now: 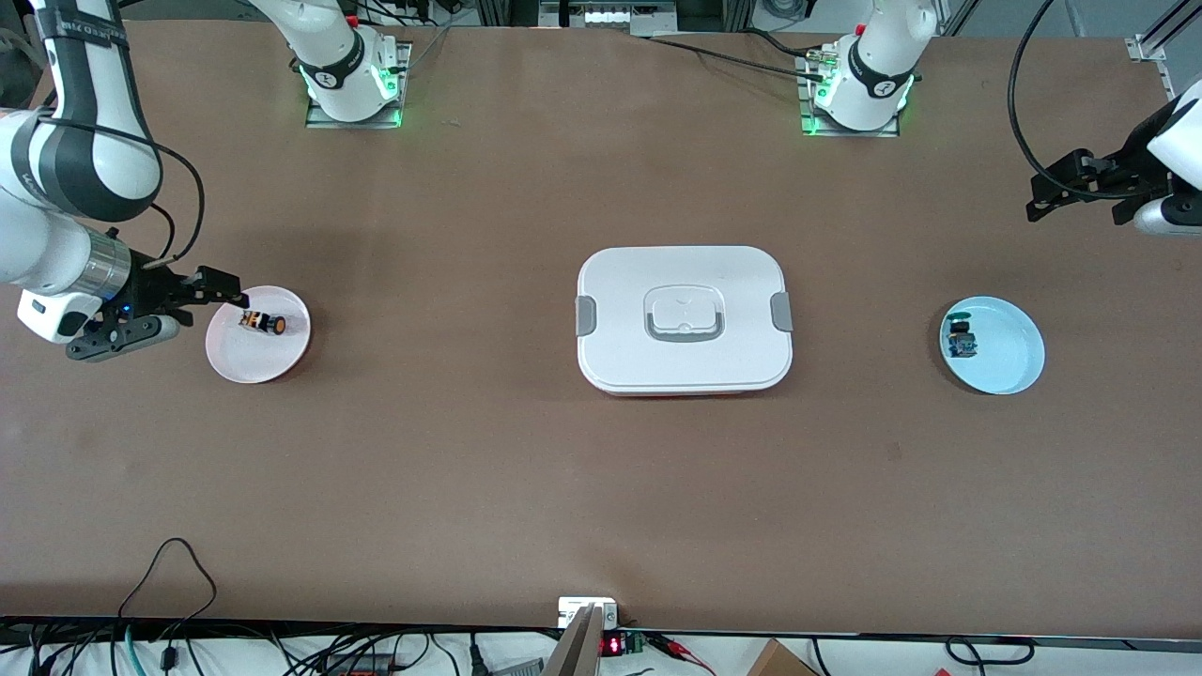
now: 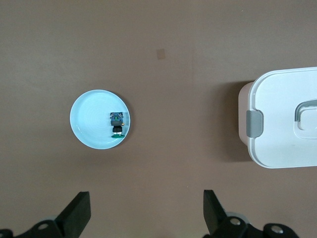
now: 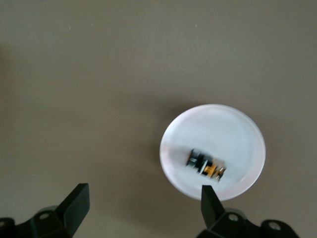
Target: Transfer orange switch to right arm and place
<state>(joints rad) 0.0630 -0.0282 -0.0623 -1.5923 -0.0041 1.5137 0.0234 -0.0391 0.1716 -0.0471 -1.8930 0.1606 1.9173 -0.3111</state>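
The orange switch point(image 1: 262, 322) lies on its side on a pinkish-white plate point(image 1: 235, 361) at the right arm's end of the table. In the right wrist view the orange switch point(image 3: 207, 166) lies in the same plate point(image 3: 233, 124). My right gripper point(image 1: 192, 314) hovers open at the plate's outer rim, one fingertip point(image 3: 209, 194) over the rim, nothing between its fingers. From the wrist camera the right gripper point(image 3: 143, 203) has mostly bare table under it. My left gripper point(image 1: 1075, 211) hangs open and empty over bare table at the left arm's end; the left gripper point(image 2: 146, 208) waits there.
A light blue plate point(image 1: 1009, 352) at the left arm's end holds a small blue-bodied part point(image 1: 962, 340), also seen as the blue plate point(image 2: 86, 119) with that part point(image 2: 117, 124). A white lidded box point(image 1: 620, 357) sits mid-table, its corner point(image 2: 282, 114) showing in the left wrist view.
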